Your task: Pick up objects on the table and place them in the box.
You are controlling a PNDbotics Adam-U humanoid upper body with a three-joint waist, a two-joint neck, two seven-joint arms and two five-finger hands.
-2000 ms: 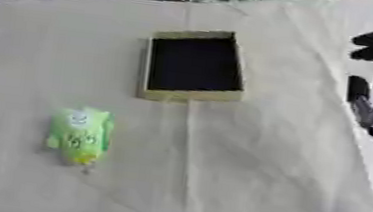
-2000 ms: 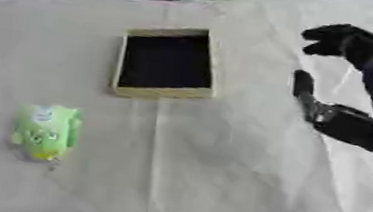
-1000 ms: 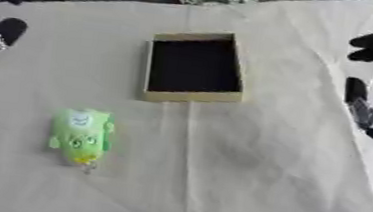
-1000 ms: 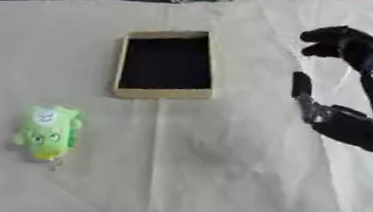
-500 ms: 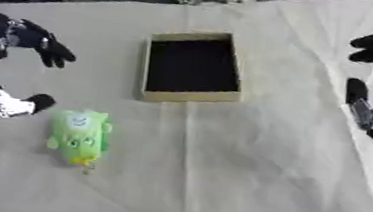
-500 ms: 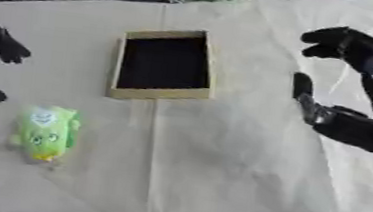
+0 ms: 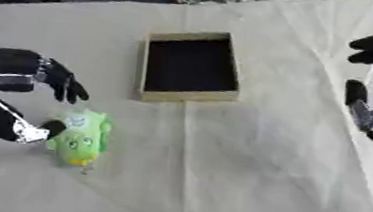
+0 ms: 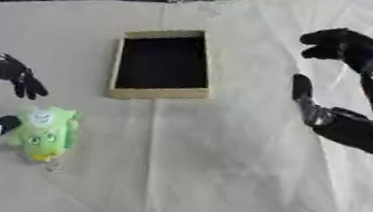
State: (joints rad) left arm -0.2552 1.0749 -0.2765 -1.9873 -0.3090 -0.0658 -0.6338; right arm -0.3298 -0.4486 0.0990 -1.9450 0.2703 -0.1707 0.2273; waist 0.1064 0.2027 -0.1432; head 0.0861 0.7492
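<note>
Biggest worry from where I stood: the cloth-covered surface (image 7: 244, 175) looked wrinkly, so the toy could've slid or snagged on the way to the box (image 7: 187, 65). The left hand (image 7: 13, 108) was spread wide open, fingers above and thumb just beside the green plush toy (image 7: 81, 137), holding nothing. The right hand (image 8: 341, 95) hung open, well apart, idle. If the fingers closed off-center, the toy might've squirted out.

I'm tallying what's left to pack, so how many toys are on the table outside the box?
1. A green plush toy lies on the cloth left of the box, right beside the left robot hand. Nothing visible inside the box.
</note>
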